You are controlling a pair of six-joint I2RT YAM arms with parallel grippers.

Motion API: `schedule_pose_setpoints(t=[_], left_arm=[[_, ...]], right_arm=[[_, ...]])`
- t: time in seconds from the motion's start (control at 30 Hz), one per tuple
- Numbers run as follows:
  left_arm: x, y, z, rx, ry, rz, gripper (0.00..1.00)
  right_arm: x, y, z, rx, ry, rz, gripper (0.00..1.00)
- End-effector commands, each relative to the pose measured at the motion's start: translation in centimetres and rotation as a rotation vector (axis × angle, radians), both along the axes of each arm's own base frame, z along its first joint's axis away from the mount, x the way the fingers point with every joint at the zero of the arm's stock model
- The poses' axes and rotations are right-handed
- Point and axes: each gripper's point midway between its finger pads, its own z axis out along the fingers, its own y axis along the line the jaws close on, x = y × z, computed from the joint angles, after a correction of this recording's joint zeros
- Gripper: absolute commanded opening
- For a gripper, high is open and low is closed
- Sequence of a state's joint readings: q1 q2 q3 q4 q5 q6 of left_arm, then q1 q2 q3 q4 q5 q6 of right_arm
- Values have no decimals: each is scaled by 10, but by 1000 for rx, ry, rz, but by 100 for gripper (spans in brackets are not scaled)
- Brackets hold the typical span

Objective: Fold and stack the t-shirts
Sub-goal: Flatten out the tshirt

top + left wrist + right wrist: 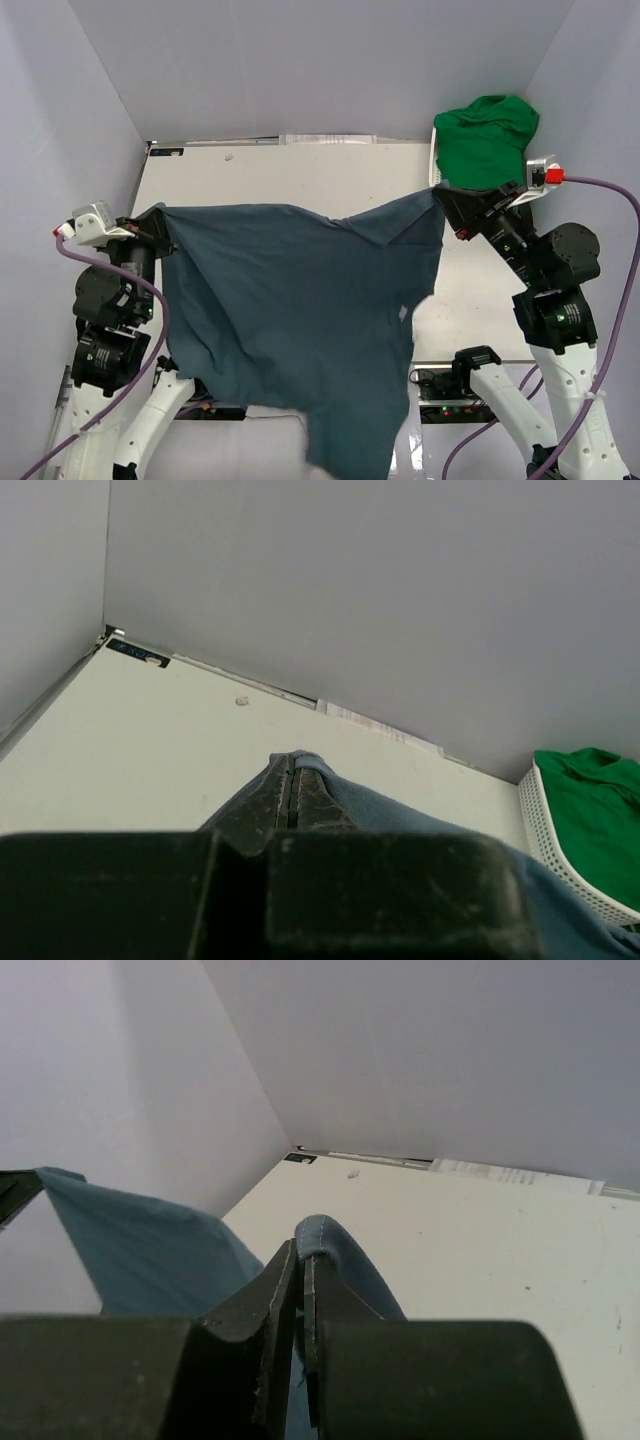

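The dark slate-blue t-shirt (300, 300) hangs spread between both arms above the table, its lower part drooping over the near edge. My left gripper (160, 218) is shut on the shirt's left upper corner; the cloth (360, 795) shows pinched between the jaws in the left wrist view. My right gripper (440, 195) is shut on the right upper corner; a stitched hem (325, 1235) sticks out of the jaws in the right wrist view. The bright green t-shirt (487, 140) lies bunched in the basket at the back right, also in the left wrist view (595, 810).
The white lattice basket (535, 815) stands at the table's back right corner. The white table (300, 175) is walled by grey panels at the back and sides. A small speck (241, 701) lies on the far table.
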State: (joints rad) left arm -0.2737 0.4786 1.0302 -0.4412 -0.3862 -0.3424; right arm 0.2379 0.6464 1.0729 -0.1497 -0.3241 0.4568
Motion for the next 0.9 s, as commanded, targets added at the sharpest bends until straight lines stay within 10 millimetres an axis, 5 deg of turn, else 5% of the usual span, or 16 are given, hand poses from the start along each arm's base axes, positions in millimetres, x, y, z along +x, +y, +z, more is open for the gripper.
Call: schedule_pose_setpoints(t=[0.0,0.37,0.6,0.8,0.83,0.87], left_arm=[[22,-1,-13,-12,26,31,0],[106,-16,-119,-10,237,97,0],[148,-15,-144,32,261,163,0],[182,-16,-178,65,334,186,0],[190,-12,-178,66,341,198,0],[196,-8,-185,74,363,211,0]], right_arm=[[-6,6,33,24,-117,46,8],[77,32,-65,-69,149,83,8],[122,41,-97,-109,198,75,8],[176,54,-122,-156,258,85,8],[189,58,-139,-168,297,91,8],[196,62,-133,-171,282,104,8]])
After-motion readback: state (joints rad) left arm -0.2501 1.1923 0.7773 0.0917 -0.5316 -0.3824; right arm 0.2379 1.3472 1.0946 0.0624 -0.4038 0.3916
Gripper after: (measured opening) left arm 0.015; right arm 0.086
